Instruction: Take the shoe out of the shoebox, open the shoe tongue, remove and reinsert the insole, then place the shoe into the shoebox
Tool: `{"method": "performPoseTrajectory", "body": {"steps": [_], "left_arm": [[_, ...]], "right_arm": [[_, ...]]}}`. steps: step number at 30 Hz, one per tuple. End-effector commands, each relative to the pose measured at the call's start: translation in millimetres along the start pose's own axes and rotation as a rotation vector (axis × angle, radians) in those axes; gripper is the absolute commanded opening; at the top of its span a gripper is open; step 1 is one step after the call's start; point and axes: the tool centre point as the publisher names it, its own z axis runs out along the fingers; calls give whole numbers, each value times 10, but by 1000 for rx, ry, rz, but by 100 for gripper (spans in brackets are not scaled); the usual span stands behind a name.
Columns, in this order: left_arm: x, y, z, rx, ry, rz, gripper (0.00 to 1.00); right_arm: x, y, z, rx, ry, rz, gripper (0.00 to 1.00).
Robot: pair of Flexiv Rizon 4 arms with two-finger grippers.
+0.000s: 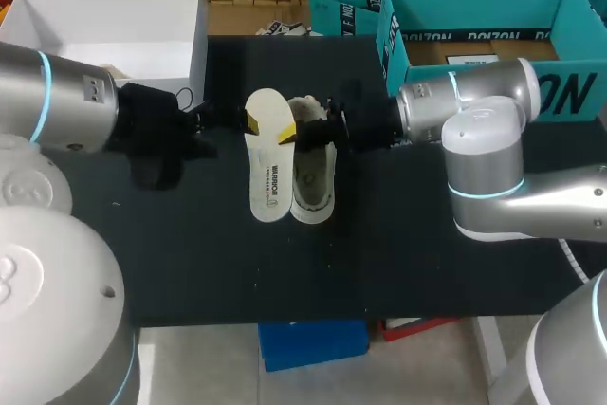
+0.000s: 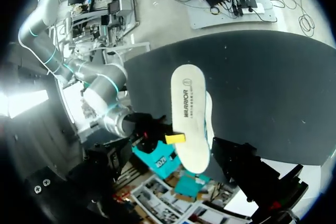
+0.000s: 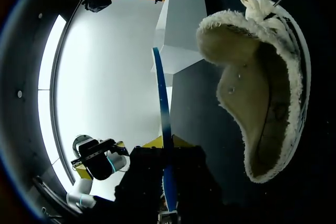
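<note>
Insole point(image 1: 268, 170) beside shoe point(image 1: 311, 177), white box point(image 1: 142, 62), teal shoebox point(image 1: 474, 2) behind

A single table point(image 1: 427, 263) fills the scene, its flat matte black top spanning nearly the whole width of the head view, with a straight front edge on the near side. Light falls on it softly and evenly, leaving the surface point(image 2: 262, 77) a dull, uniform black flecked with a few pale specks
</note>
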Motion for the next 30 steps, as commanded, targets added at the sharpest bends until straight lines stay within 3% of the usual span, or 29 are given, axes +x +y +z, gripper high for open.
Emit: {"method": "performPoseTrajectory", "body": {"steps": [1, 12, 15, 20, 27, 30], "left_arm": [[-22, 0, 23, -2, 191, 0, 100], [-22, 0, 23, -2, 191, 0, 100], [-46, 72, 154, 46, 246, 23, 100], [-115, 192, 300, 37, 408, 18, 100], [-186, 203, 418, 77, 496, -17, 100], [-219, 207, 447, 65, 596, -61, 100]], "right_arm": [[-2, -1, 18, -3, -1, 0, 0], [-2, -1, 18, -3, -1, 0, 0], [-2, -1, 18, -3, -1, 0, 0], [-2, -1, 18, -3, -1, 0, 0], [-2, -1, 18, -3, -1, 0, 0], [-2, -1, 18, -3, -1, 0, 0]]}}
